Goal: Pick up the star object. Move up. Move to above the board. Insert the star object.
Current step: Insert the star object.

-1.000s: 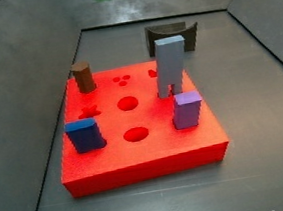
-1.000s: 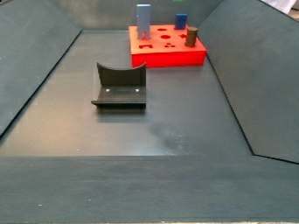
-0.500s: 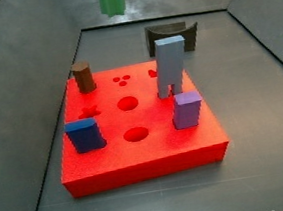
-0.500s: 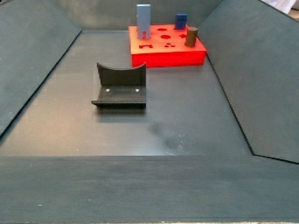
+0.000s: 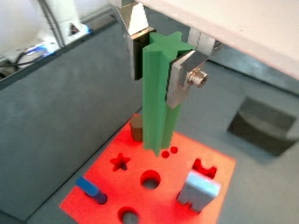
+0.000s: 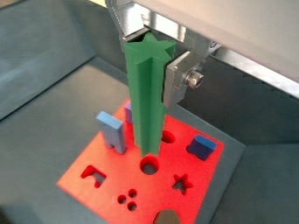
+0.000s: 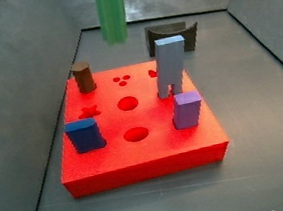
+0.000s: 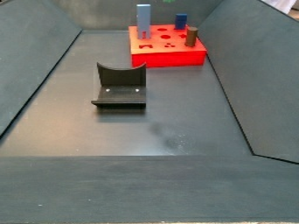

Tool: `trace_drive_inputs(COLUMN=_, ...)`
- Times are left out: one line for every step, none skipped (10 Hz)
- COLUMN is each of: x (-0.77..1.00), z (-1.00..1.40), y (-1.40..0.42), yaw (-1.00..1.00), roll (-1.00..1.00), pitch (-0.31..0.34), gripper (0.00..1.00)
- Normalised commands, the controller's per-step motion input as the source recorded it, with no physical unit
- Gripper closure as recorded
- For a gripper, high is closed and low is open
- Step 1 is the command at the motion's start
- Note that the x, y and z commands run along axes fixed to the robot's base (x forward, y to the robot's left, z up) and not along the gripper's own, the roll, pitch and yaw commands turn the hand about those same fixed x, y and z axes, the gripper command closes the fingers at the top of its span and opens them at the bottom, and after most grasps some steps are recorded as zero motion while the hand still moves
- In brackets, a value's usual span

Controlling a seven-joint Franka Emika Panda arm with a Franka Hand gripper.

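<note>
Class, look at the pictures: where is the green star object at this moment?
The green star object is shut between the gripper fingers, hanging upright in the air above the red board; in a side view only its lower end shows.

In both wrist views the gripper point(image 5: 162, 54) showed two flat silver finger plates point(image 5: 132, 35) with dark pads on their inner faces. A round silver screw head point(image 5: 197, 77) stood out from one plate, also seen in a wrist view at point(image 6: 191, 80). Above the fingers sat a pale, whitish housing point(image 6: 222, 19). The side views showed none of the gripper.
</note>
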Motion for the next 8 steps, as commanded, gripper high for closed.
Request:
trace_drive_inputs(x=0.00, z=-0.04, y=0.03, yaw=0.00, roll=0.00, pitch=0.000, gripper=1.00)
trace_drive_inputs(x=-0.26, z=-0.45, y=0.00, yaw=0.62, roll=0.00, pitch=0.000, gripper=1.00)
trace_drive_inputs(x=-0.37, z=-0.57, y=-0.09, yaw=0.79, roll=0.03, pitch=0.000, gripper=1.00)
trace_drive_inputs(x=-0.28, z=-0.54, y=-0.21, yaw=0.84, roll=0.04, pitch=0.003, gripper=1.00)
trace_drive_inputs(x=-0.27, z=-0.42, y=-0.33, yaw=0.69, roll=0.00, pitch=0.010, gripper=1.00)
trace_drive_inputs(x=-0.07, z=0.00, y=-0.01, yaw=0.09, roll=0.00, pitch=-0.027, gripper=1.00)
trace_drive_inputs(x=0.00, z=-0.10, y=0.03, yaw=0.03, roll=0.00, pitch=0.000, gripper=1.00)
trace_drive_inputs(x=-0.30, z=-0.56, y=0.00, yaw=0.45, roll=0.00, pitch=0.000, gripper=1.00)
